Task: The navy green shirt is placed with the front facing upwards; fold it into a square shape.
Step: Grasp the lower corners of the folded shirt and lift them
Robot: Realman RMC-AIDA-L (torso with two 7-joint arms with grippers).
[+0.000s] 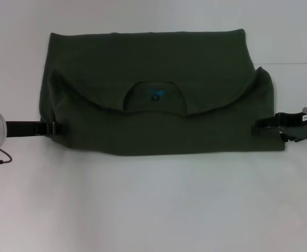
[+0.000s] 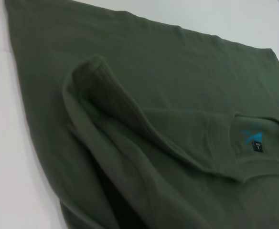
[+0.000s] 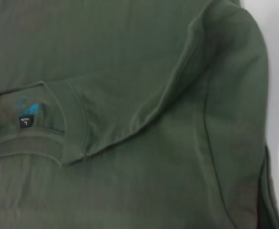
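Both grippers sit at the shirt's short ends. In the head view the left gripper (image 1: 52,127) comes in from the left edge of the frame, its dark tip touching or just over the shirt's left edge at mid-height. The right gripper (image 1: 264,128) comes in from the right edge, its tip over the shirt's lower right corner. Whether either pair of fingers is apart, together or pinching cloth, I cannot tell; neither wrist view shows its own fingers.

The shirt (image 1: 159,68) lies flat on the white table (image 1: 153,210), filling the upper middle of the frame. It is already folded once across, so it makes a wide, low band. Its collar (image 1: 154,93) sits at the middle, with a small label showing inside, and a curved folded edge sweeps out from it toward both ends. An "L" shows on the label. Both wrist views look down on bunched folds of sleeve and shoulder near the collar.

The long axis runs left to right across the frame, straight between the two grippers. Each end is nearest its own arm, and neither arm is clearly closer than the other. To reach a square, I judge the ends must come inward toward the collar, each carried along that long axis.
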